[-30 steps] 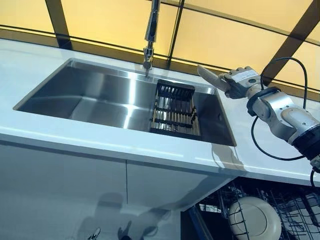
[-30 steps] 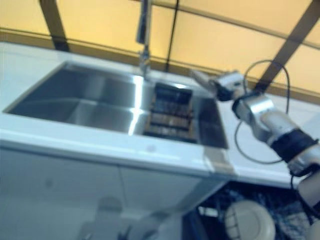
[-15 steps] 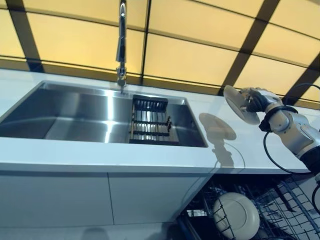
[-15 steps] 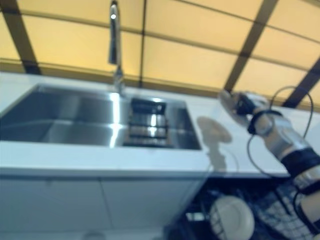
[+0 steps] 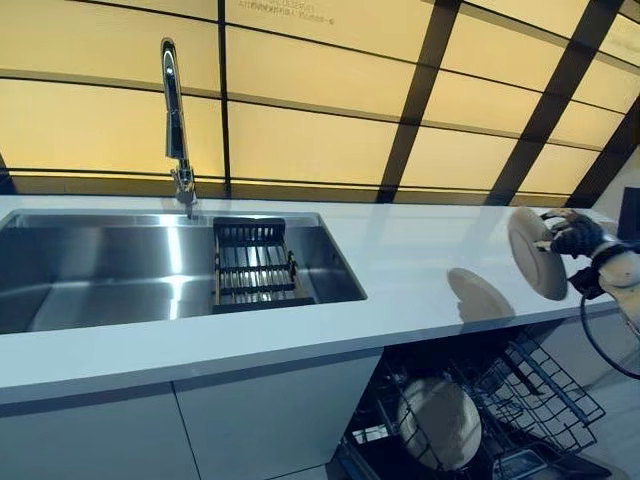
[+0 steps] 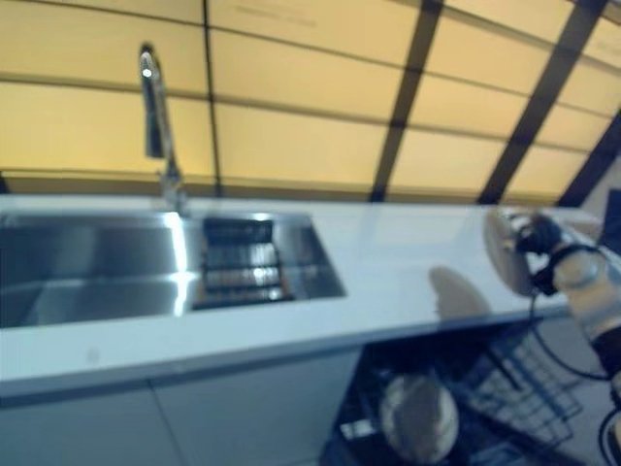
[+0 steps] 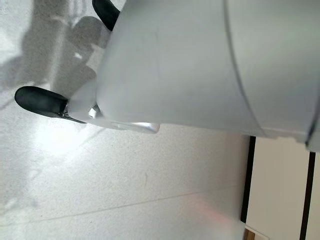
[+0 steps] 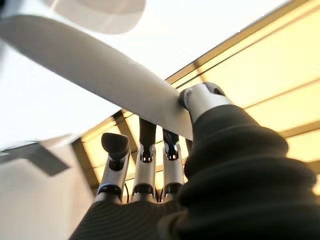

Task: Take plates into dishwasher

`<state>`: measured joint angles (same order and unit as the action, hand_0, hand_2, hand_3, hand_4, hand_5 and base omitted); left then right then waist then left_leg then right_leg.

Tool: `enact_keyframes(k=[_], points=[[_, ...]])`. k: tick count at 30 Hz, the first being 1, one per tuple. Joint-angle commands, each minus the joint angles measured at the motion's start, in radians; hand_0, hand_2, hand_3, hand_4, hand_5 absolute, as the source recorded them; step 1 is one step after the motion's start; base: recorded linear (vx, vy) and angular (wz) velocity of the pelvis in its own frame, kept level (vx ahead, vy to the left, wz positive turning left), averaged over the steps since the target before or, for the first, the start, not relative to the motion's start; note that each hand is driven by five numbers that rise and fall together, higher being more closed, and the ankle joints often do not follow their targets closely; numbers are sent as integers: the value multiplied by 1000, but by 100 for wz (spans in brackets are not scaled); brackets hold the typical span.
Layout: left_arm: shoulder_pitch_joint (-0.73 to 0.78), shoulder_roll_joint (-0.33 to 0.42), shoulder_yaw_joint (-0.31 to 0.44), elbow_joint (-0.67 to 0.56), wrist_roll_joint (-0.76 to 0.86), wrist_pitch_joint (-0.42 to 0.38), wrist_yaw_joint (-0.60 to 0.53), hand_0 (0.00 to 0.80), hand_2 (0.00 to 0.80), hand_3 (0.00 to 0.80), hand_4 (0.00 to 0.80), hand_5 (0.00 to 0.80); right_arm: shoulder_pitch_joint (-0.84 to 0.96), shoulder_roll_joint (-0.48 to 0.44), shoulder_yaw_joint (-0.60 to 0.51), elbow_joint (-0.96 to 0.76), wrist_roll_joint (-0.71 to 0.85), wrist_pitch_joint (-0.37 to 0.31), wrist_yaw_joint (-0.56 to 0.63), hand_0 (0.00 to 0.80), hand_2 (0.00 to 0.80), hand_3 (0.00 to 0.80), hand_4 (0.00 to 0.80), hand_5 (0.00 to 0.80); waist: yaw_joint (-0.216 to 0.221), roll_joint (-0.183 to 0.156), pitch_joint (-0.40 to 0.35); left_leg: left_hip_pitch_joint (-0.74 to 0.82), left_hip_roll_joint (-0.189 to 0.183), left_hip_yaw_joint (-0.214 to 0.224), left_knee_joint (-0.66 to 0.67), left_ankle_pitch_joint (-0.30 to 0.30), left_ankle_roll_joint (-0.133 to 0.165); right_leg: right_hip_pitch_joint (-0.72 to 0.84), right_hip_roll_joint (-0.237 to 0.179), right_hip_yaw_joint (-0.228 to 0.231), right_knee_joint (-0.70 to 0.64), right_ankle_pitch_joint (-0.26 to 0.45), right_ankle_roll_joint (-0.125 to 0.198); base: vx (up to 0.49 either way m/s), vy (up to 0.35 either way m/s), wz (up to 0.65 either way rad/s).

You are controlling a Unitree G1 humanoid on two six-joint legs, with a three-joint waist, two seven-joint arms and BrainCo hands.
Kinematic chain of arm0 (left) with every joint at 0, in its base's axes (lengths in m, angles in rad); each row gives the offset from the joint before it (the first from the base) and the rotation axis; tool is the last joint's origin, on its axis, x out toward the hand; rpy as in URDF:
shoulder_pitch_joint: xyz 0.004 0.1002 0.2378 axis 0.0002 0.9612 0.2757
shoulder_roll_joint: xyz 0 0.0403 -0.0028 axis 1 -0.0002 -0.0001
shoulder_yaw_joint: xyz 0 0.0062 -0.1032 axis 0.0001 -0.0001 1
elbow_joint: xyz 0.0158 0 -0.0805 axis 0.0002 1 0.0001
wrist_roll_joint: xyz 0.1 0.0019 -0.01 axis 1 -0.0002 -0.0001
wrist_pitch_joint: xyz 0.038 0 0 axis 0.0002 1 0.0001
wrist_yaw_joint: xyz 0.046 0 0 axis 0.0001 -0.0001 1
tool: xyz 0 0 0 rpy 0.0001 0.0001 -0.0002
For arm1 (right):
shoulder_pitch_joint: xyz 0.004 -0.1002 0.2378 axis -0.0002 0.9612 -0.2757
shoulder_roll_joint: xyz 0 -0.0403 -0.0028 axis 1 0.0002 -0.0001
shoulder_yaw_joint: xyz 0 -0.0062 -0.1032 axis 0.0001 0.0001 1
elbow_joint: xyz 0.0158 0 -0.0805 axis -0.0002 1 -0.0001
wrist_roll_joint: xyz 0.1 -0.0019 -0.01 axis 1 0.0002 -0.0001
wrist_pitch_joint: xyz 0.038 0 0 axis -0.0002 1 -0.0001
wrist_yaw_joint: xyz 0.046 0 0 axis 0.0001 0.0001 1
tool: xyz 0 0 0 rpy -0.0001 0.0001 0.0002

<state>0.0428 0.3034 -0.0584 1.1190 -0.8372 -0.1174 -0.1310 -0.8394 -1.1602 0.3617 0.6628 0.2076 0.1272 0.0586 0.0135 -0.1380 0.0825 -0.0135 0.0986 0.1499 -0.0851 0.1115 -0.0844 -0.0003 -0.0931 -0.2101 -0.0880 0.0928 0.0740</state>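
My right hand (image 5: 577,236) is shut on a pale round plate (image 5: 535,252) and holds it on edge in the air at the right end of the white counter (image 5: 400,275). The open dishwasher's lower rack (image 5: 545,385) lies below it. In the right wrist view the thumb (image 8: 200,99) presses one face of the plate (image 8: 90,65) and the fingers (image 8: 145,165) lie behind it. Another pale plate (image 5: 438,420) stands upright in the rack. My left hand (image 7: 40,100) shows only in the left wrist view, low over the floor.
A steel sink (image 5: 100,270) sits in the counter at the left, with a black drying rack (image 5: 250,265) in its right end and a tall faucet (image 5: 175,120) behind. Yellow panelled wall runs behind the counter. White cabinet fronts (image 5: 260,420) stand left of the dishwasher.
The camera has swung to the right. My right hand has carried the plate from beside the sink's right edge to the counter's right end, above the dishwasher rack.
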Motion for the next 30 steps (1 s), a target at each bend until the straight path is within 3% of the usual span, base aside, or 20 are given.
enact_keyframes(k=[1, 14, 23, 30], points=[[-36, 9, -10, 42, 44, -24, -28, 0, 0, 0, 0, 0, -36, -83, -77, 30, 79, 0, 20, 800, 800, 800, 800, 800, 10, -21, -9, 45, -28, 24, -2, -87, 44, 42, -2, -30, 1, -2, 53, 2, -7, -21], [-42, 14, 20, 67, 52, -25, -48, 0, 0, 0, 0, 0, 209, -62, -336, 65, 273, 42, 140, 800, 800, 800, 800, 800, -27, -10, -21, 58, -21, 44, -2, -91, 37, 42, 5, -4, 1, -4, 47, -6, -17, -6], [-42, 10, 46, 71, 57, -29, -57, 0, 0, 0, 0, 0, 401, 66, -471, 44, 349, 42, 235, 800, 800, 800, 800, 800, -48, 18, -14, 55, -20, 51, -2, -87, 31, 33, 4, 6, 1, -6, 43, -21, -31, -1], [-40, 4, 55, 82, 58, -35, -69, 0, 0, 0, 0, 0, 465, 155, -490, 1, 370, 50, 266, 800, 800, 800, 800, 800, -57, 30, -6, 54, -19, 55, -2, -86, 29, 28, 2, 11, 1, -6, 41, -5, -17, -1]])
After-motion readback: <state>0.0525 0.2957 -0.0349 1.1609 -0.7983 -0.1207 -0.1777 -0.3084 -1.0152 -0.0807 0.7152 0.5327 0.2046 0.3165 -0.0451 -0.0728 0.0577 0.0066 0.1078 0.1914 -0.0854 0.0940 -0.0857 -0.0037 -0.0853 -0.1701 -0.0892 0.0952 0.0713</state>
